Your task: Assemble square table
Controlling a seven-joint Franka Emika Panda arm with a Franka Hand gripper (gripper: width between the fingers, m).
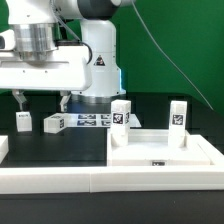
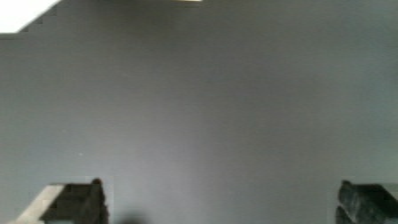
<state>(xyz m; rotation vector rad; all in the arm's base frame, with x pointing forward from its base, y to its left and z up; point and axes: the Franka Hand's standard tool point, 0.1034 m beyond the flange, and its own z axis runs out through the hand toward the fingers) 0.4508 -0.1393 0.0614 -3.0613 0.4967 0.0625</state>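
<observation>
Hovering gripper [image 1: 42, 100], jaws wide, over black worktop [image 1: 60, 146]

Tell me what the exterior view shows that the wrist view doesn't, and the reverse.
Only the exterior view: the square table top, four leg blocks, the marker board, the arm. Only the wrist view: a close look down at the bare stretch between the fingertips. Both: the open gripper, holding nothing, above the black work surface.
</observation>
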